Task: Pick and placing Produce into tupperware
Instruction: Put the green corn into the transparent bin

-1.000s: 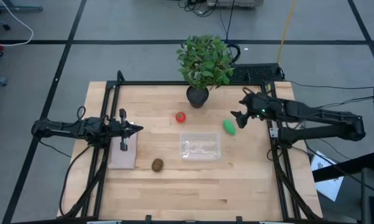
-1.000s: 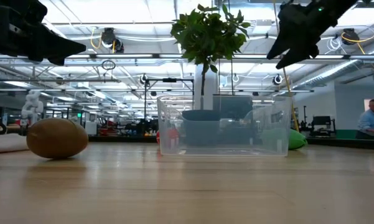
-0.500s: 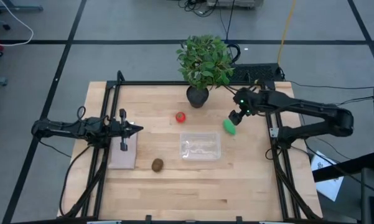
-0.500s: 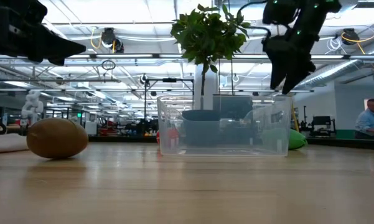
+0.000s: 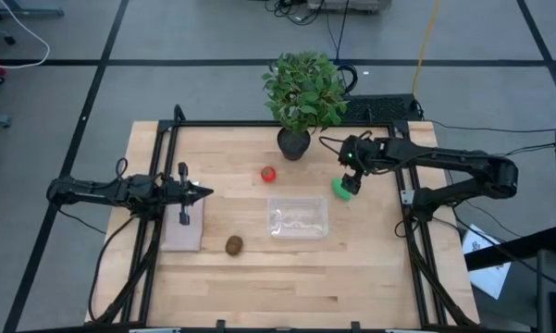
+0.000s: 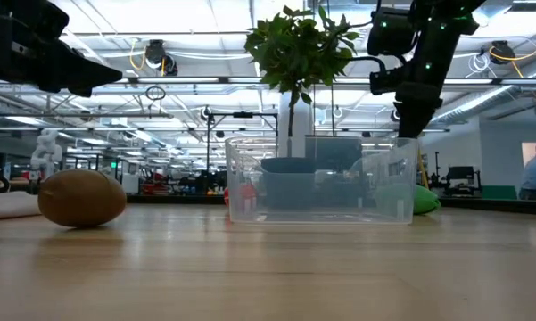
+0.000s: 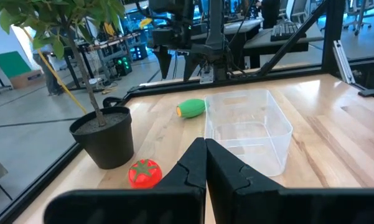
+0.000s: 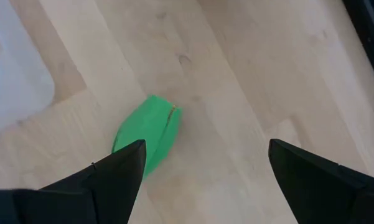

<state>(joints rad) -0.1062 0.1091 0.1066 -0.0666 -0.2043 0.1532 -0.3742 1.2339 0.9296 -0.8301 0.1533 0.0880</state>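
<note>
- Now the right gripper (image 5: 349, 178) has come down from higher up and hangs directly above the green produce (image 5: 340, 188), pointing down; that reads as the approach for a first pick.
- Its fingers (image 8: 115, 171) are spread wide, empty, with the green produce (image 8: 148, 132) lying on the wood below them, nearer one finger than centred.
- Beside that gripper, towards the table's middle, the tupperware (image 5: 297, 217) holds nothing yet.
- Past the tupperware from it lie the red tomato (image 5: 268, 173) and the kiwi (image 5: 233, 244).
- Meanwhile the left gripper (image 5: 203, 192) has stayed above the pale slab (image 5: 183, 230), fingers pressed together.
</note>
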